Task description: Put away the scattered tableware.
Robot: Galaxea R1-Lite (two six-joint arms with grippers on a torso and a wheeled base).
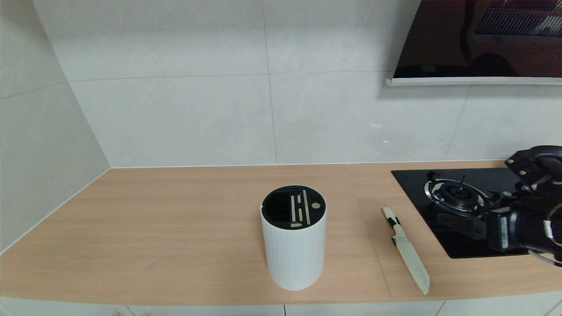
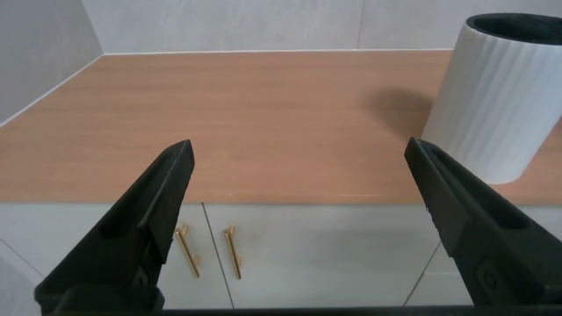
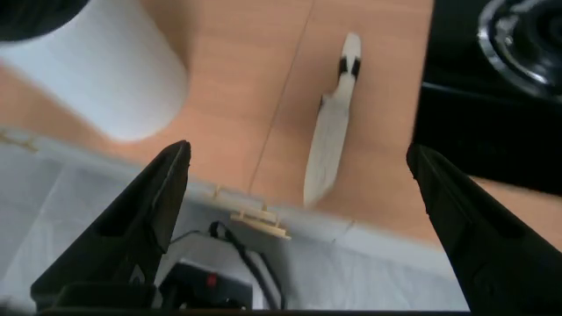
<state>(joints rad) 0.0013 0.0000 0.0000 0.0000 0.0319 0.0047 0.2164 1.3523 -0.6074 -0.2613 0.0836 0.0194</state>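
Observation:
A cream-bladed knife (image 1: 406, 249) with a cream and black handle lies flat on the wooden counter (image 1: 175, 219), handle toward the wall; the right wrist view has this knife (image 3: 332, 132) between the finger lines. My right gripper (image 1: 448, 221) hovers open to its right, over the stove's near corner, with nothing held (image 3: 299, 154). A white ribbed cylindrical knife holder (image 1: 293, 239) with a black slotted top stands left of the knife. My left gripper (image 2: 299, 149) is open and empty, low in front of the counter's edge, with the holder (image 2: 492, 96) off to one side.
A black gas hob (image 1: 456, 197) with a burner occupies the counter's right end, under a dark range hood (image 1: 478, 39). Tiled walls close the back and left. Cabinet doors with gold handles (image 2: 233, 250) sit below the counter front. Bare counter stretches left of the holder.

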